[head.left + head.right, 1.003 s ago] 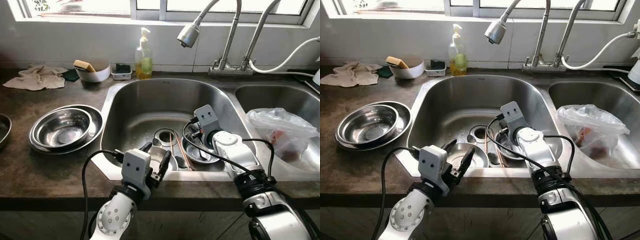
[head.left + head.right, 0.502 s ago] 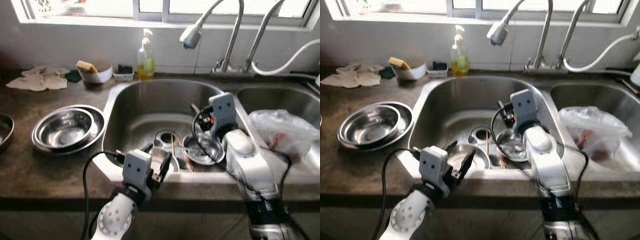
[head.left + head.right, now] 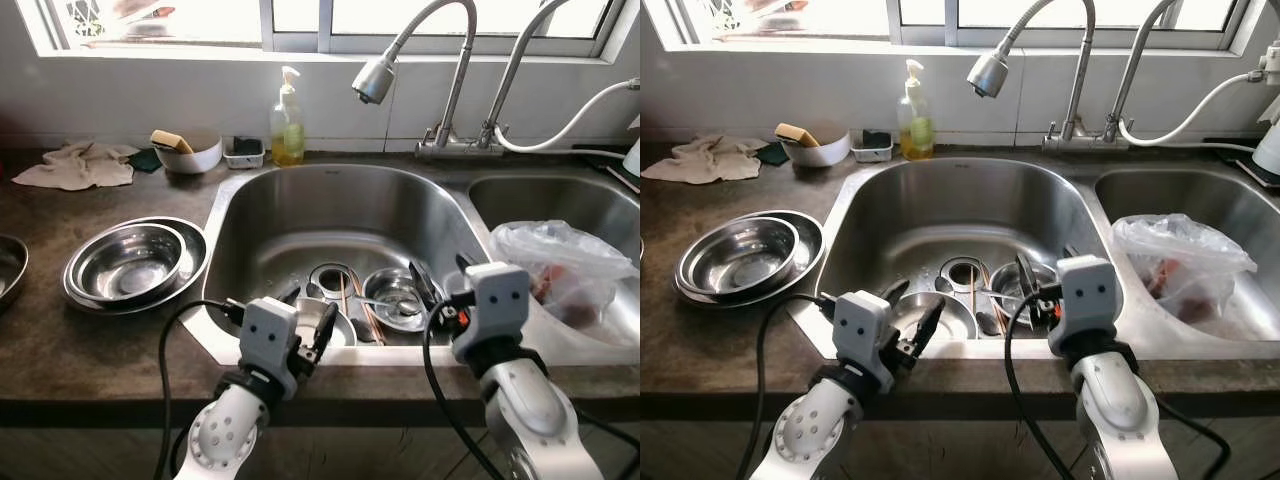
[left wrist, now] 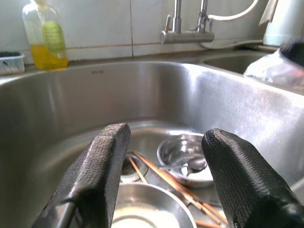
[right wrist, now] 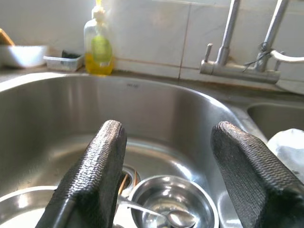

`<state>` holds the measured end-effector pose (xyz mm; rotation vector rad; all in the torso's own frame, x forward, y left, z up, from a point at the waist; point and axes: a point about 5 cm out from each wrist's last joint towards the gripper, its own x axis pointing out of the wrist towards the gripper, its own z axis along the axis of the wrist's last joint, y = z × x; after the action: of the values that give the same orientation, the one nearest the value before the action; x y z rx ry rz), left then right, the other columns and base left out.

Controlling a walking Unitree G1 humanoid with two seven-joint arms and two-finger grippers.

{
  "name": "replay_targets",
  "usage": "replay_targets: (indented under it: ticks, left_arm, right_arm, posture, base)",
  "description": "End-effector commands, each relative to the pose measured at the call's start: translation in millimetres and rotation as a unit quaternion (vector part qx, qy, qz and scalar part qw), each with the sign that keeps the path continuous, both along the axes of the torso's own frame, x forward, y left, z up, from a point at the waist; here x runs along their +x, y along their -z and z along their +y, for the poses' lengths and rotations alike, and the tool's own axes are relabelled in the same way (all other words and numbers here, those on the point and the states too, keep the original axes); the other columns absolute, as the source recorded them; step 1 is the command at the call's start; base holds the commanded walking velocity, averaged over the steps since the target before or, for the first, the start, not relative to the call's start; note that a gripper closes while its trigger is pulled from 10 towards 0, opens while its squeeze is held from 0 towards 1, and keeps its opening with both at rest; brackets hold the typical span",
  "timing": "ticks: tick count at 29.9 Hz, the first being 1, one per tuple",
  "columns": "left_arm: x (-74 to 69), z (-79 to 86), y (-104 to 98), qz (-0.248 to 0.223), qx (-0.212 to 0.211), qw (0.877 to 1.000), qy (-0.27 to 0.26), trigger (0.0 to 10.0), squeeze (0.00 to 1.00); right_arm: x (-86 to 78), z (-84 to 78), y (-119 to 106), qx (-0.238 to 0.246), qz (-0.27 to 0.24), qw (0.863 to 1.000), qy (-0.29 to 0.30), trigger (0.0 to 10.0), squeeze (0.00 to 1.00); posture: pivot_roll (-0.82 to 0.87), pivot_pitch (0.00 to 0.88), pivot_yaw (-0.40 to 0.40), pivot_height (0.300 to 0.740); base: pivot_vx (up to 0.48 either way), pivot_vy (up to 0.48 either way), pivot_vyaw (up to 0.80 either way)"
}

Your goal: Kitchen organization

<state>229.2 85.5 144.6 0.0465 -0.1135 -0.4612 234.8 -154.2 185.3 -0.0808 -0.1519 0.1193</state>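
Sink (image 3: 250,215) front rim: 2 grippers poised over it, left gripper (image 3: 308,322) and right gripper (image 3: 438,280) both spread wide, empty, aimed level over the bowls (image 3: 397,297).

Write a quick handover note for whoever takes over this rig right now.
Left tool: open, empty, at the near rim of the sink.
Right tool: open, empty, above the small steel bowl.
In the sink: that small bowl with a spoon in it, chopsticks, a larger bowl near the front.
Done: stacked steel bowls sit on the counter.
Left: clear the sink items.
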Motion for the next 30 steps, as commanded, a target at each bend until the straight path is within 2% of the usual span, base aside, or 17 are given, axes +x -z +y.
replay_targets:
  ticks: [1, 9, 16, 24, 30]
  left_arm:
    - [-2.6, -0.4, -4.8, -0.006, -0.005, 1.0, 0.004, 10.0, 0.0]
    - [0.8, 0.1, -5.4, -0.005, 0.005, 1.0, -0.002, 10.0, 0.0]
    - [0.7, 0.4, -5.6, -0.005, 0.001, 1.0, -0.005, 10.0, 0.0]
    - [3.7, -2.2, -6.2, -0.006, 0.006, 1.0, -0.006, 10.0, 0.0]
    - [3.8, -0.7, -4.8, -0.002, 0.014, 1.0, -0.014, 10.0, 0.0]
  right_arm:
    - [-2.5, 0.6, -7.6, 0.01, -0.012, 1.0, 0.001, 10.0, 0.0]
    - [10.2, 5.3, -20.7, 0.021, -0.035, 0.999, 0.003, 10.0, 0.0]
    - [15.4, 4.7, -22.7, 0.023, -0.037, 0.999, 0.006, 10.0, 0.0]
    - [24.0, -0.2, -29.8, 0.025, -0.039, 0.999, 0.013, 10.0, 0.0]
    - [31.5, 0.2, -30.2, 0.031, -0.03, 0.999, 0.013, 10.0, 0.0]
  posture:
    - [0.06, 0.011, -0.026, 0.74]
    - [0.08, 0.006, -0.033, 0.74]
    - [0.08, 0.006, -0.029, 0.74]
    - [0.07, 0.016, -0.028, 0.74]
    - [0.08, 0.023, -0.034, 0.74]
  base:
    - [0.0, 0.0, 0.0]
    - [0.0, 0.379, 0.78]
    - [0.0, 0.47, 0.8]
    - [0.0, 0.0, 0.78]
    - [0.0, 0.0, 0.0]
